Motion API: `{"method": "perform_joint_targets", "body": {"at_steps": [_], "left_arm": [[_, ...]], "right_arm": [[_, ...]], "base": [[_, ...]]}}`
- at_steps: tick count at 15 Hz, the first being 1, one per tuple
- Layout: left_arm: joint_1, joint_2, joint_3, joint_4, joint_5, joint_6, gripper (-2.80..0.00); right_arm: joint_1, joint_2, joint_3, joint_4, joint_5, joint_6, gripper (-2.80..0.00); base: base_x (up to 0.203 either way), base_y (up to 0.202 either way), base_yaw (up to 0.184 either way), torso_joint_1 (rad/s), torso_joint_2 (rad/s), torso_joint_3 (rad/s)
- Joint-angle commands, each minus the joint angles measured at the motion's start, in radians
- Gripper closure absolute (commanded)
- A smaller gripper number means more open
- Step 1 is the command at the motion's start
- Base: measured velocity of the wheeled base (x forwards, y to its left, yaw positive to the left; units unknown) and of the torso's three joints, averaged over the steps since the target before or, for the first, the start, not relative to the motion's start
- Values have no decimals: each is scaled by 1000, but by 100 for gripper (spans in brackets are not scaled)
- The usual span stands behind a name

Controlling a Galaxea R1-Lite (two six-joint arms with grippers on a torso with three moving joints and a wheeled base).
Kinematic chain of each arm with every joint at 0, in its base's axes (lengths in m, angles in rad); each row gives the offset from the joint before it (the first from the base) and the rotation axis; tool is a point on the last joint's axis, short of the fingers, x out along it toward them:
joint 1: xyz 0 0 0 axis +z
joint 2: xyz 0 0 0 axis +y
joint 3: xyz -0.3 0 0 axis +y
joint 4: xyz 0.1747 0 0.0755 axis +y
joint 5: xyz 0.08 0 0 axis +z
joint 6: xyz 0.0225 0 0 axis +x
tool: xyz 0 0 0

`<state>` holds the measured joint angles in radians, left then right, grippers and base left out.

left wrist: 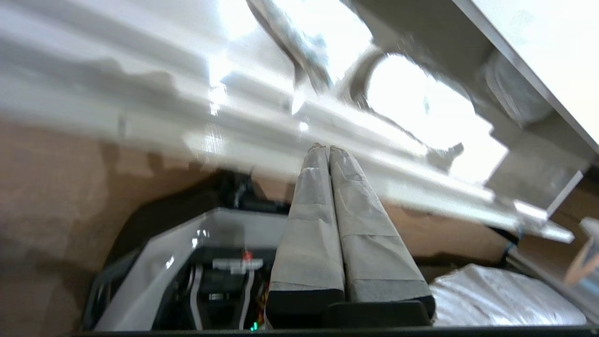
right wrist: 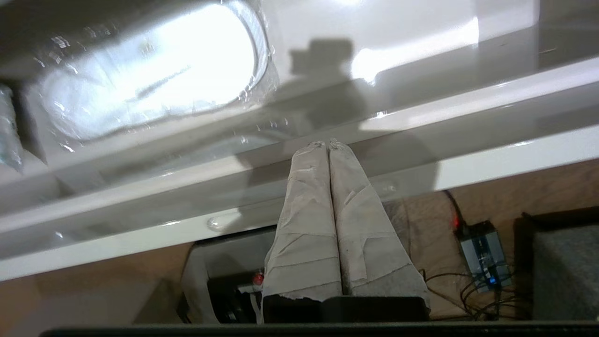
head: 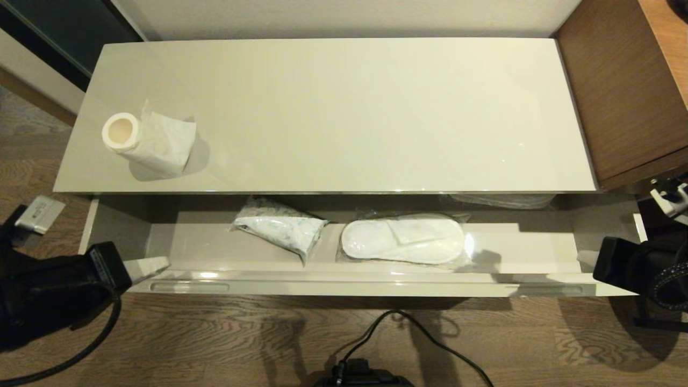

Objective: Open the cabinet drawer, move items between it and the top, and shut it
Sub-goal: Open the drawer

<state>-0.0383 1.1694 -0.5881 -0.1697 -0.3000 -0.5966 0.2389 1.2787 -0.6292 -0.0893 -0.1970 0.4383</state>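
Observation:
The cabinet drawer (head: 365,285) stands pulled out, its pale floor showing. On the left of the top (head: 349,107) lies the white toilet paper roll (head: 145,142), standing upright with a loose flap. My left gripper (head: 164,263) is shut and empty at the left end of the drawer front, fingertips over the rim (left wrist: 398,182). My right gripper (head: 581,258) is shut and empty at the right end, tips just behind the drawer's front edge (right wrist: 421,154). In the wrist views both grippers (left wrist: 324,149) (right wrist: 323,144) have their fingers pressed together.
Inside the drawer lie a white packet with green-blue print (head: 279,228) and plastic-wrapped white slippers (head: 403,239) (right wrist: 154,70). Brown wooden furniture (head: 618,91) adjoins the cabinet's right end. A cable and a black box (head: 365,371) lie on the wood floor in front.

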Motion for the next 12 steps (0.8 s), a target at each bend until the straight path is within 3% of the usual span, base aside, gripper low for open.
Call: {"method": "perform_joint_targets", "body": {"at_steps": [1, 8, 12], "left_arm": [[0, 141, 33, -72, -2, -4, 0], [0, 178, 109, -120, -5, 1, 0], [0, 129, 40, -118, -15, -4, 0]], "right_arm": [[0, 79, 41, -12, 4, 7, 0], [2, 99, 100, -38, 8, 13, 0], [0, 70, 69, -38, 10, 8, 0]], "base": [[0, 0, 0, 0, 0, 0], [0, 0, 0, 0, 0, 0], [0, 0, 0, 0, 0, 0]]}}
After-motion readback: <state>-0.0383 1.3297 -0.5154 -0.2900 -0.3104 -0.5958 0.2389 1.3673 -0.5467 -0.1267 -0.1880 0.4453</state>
